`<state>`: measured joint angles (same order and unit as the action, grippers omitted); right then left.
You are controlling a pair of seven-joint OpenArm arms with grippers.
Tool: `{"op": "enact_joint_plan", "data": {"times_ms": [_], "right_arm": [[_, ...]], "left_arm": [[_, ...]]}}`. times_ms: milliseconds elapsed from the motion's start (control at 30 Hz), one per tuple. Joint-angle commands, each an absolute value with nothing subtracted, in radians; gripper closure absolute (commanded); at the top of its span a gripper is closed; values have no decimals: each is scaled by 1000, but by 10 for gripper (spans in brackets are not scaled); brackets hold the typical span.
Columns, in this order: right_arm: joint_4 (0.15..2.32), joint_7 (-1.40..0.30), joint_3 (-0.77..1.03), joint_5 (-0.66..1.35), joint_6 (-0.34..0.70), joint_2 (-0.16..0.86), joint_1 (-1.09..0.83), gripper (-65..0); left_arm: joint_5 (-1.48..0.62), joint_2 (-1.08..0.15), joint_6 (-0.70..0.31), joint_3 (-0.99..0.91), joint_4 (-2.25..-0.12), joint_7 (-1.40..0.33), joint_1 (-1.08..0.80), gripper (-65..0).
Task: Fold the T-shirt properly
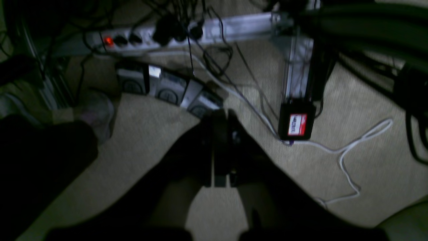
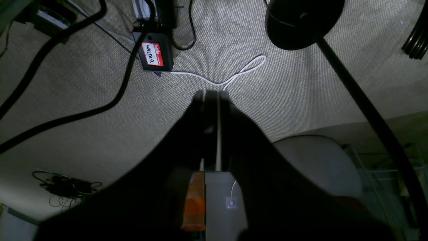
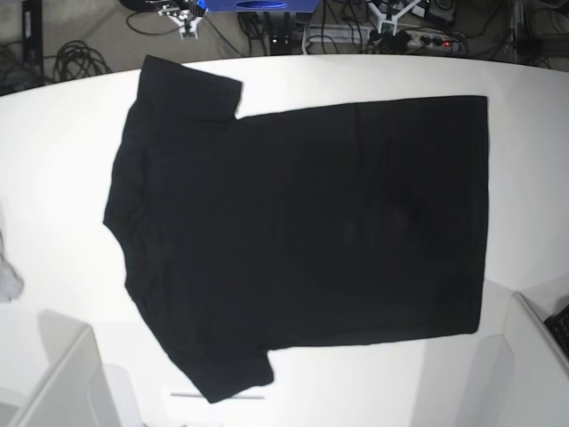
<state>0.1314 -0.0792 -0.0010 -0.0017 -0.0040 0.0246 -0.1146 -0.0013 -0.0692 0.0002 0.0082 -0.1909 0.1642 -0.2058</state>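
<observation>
Lying flat on the white table (image 3: 53, 160), the T-shirt (image 3: 302, 231) is being shown spread out to its full outline, with both grippers appearing at the top edge of the base view. Its long axis is running across that view, collar and shoulders toward the view's left, hem toward the view's right, one sleeve reaching toward the far edge and the other toward the near edge. The collar end is therefore being judged nearer the right arm's side and the hem nearer the left arm's side; which gripper is actually closer cannot be told, since both are being kept off the table.

In the wrist views, the left gripper (image 1: 219, 115) and the right gripper (image 2: 210, 95) are each being seen with fingers pressed together and nothing between them, pointing down at carpeted floor (image 2: 301, 83) strewn with cables rather than at the cloth. A power strip (image 1: 140, 37) is being seen on the floor ahead of the left one.

The garment is looking plain black and mostly smooth, with faint creases near the middle; no print is being shown on the upward face. A small grey-white scrap (image 3: 7, 277) is lying at the table's edge on the view's left, well apart from the shirt. No fold is yet being judged as made.
</observation>
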Motion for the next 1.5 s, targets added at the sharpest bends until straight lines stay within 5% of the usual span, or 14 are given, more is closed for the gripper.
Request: {"op": "enact_joint_plan", "data": {"times_ms": [0, 1000, 1467], "right_arm": [[133, -82, -4, -4, -7, 30, -120, 0], [145, -77, -4, -4, -7, 30, -150, 0], [780, -156, 5, 2, -7, 54, -547, 0]], "left_arm": [[1, -71, 5, 5, -191, 166, -213, 0], [1, -73, 5, 8, -189, 168, -220, 0], [1, -157, 5, 12, -716, 170, -573, 0]]}}
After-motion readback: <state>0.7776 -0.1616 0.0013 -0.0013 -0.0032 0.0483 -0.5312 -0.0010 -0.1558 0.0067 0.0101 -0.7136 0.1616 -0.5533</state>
